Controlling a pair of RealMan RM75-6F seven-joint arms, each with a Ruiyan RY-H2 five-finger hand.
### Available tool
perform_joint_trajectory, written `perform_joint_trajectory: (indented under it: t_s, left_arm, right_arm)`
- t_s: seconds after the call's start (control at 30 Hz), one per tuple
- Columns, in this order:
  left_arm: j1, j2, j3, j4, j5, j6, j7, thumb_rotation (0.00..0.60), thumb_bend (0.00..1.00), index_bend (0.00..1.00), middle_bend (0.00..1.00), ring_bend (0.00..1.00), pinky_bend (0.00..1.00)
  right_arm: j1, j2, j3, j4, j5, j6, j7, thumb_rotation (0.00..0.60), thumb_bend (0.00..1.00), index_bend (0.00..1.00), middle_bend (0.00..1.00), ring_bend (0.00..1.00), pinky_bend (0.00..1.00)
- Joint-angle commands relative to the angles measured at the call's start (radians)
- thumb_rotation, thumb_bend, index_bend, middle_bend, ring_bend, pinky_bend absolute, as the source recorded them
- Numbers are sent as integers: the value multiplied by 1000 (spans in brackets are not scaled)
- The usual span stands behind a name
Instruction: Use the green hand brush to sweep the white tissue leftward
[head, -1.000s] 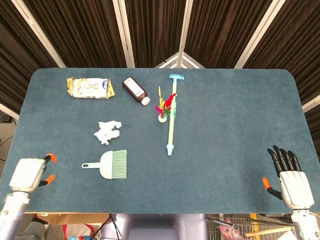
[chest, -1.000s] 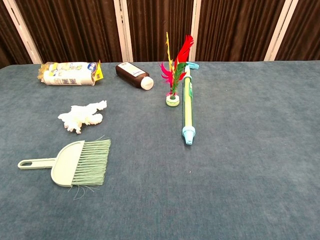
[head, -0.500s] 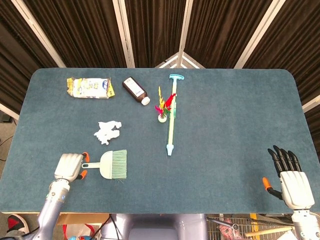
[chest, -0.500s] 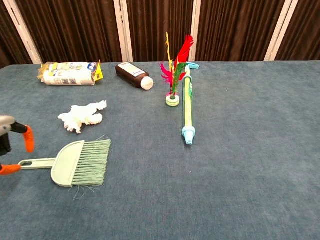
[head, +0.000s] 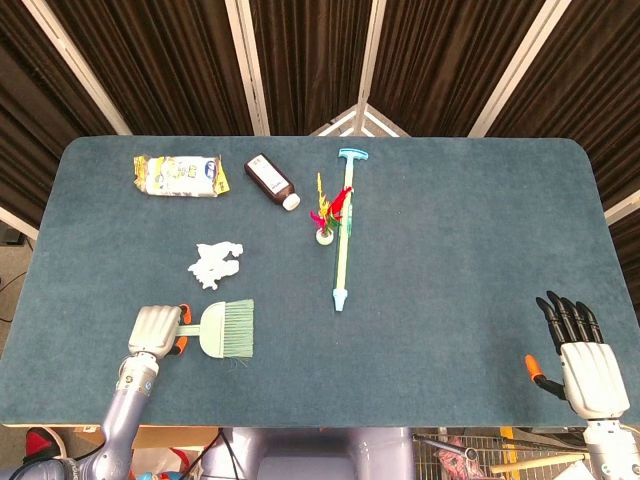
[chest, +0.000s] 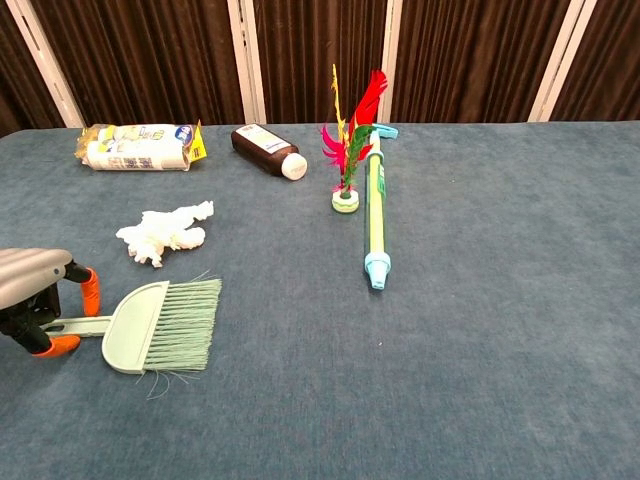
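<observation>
While apart, fingers (chest: 88, 288) astride brush handle (chest: 85, 324).

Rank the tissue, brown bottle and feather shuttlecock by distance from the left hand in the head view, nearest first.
From the left hand:
1. White tissue, just up and right of it.
2. Brown bottle, farther back, near the far edge.
3. Feather shuttlecock, farthest, toward table centre.
</observation>
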Motion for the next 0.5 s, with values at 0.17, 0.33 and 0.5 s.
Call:
perform_joint_trajectory:
  t_s: [0.17, 0.33, 0.5]
  left_arm:
    - [3, 4, 9, -4, 37, 40, -37, 600, 712, 758, 1000, 1000, 1000]
    - [-2, 56, -18, -55, 110, 87, -74, 600, 722, 772, 1000, 1000, 1000]
    - [-58, 113, -101, -126, 95, 90, -42, 600, 724, 775, 1000, 1000, 1000]
  right_arm:
    - [-1, 0, 1, -2, 2, 1, 0, 600, 376, 0, 0, 0, 0]
    - [0, -1, 1, -4, 1, -1, -2, 600, 376, 0, 0, 0, 0]
    - [2, -1, 2, -5, 6, -6, -2, 600, 376, 0, 0, 0, 0]
